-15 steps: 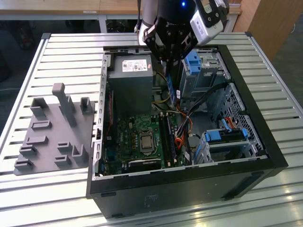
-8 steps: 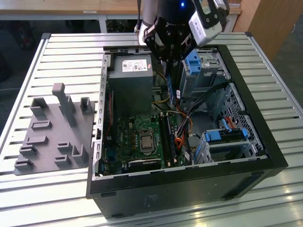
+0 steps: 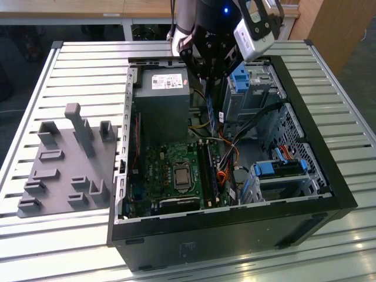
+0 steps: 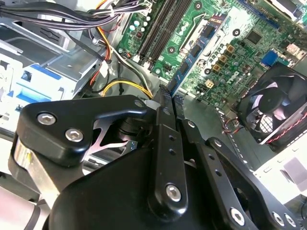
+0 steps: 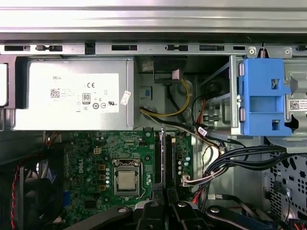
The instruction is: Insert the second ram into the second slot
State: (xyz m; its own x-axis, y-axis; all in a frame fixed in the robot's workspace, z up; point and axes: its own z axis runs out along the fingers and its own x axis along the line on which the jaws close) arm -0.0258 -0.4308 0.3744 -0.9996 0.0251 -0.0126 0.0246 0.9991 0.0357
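My gripper hangs over the open computer case, shut on the second ram, a thin blue stick held on edge. In the second wrist view the ram runs out from between the black fingertips of the gripper and hovers over the green motherboard. The two long black slots lie just beside it. In the first wrist view the gripper sits in line with the slots, and the ram shows there only as a thin edge. The ram is above the board, not seated.
A grey power supply fills the far part of the case. A blue drive bracket and black cable bundles lie beside the slots. The processor socket sits on the board and a fan stands beside it. A grey fixture plate lies on the exterior view's left.
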